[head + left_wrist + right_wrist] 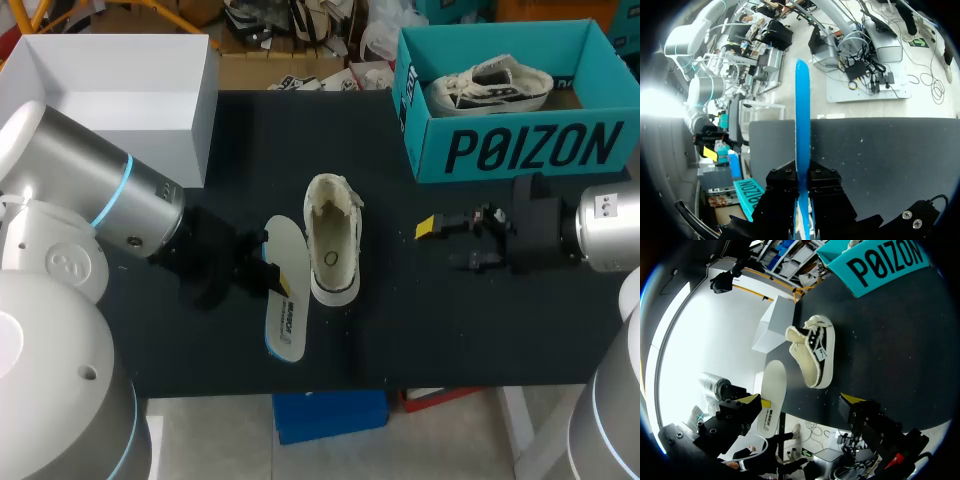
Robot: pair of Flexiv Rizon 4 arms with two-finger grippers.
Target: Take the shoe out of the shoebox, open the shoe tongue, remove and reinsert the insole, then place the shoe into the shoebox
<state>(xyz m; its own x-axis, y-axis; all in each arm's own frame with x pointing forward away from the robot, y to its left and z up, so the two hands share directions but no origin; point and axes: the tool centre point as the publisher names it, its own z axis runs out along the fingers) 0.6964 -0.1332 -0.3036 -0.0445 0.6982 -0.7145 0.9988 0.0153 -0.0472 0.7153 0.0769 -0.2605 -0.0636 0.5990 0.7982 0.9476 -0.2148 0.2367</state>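
A black, fleece-lined shoe [333, 240] with a white sole lies on the black table [450, 330], its opening toward the far side. Just left of it my left gripper [258, 268] is shut on the white insole [285, 305], which reaches toward the table's front edge. In the left wrist view the insole [801, 115] shows edge-on with its blue underside, pinched in my left gripper [801, 172]. My right gripper [445, 245] hangs open and empty to the right of the shoe. In the right wrist view my right gripper [802, 400] faces the shoe [815, 352] and the insole [771, 395].
The teal shoebox [520, 150] stands at the back right with a second shoe [490, 85] inside. A white open box [130, 110] stands at the back left. Bare black table lies in front of the shoe and between the shoe and the shoebox.
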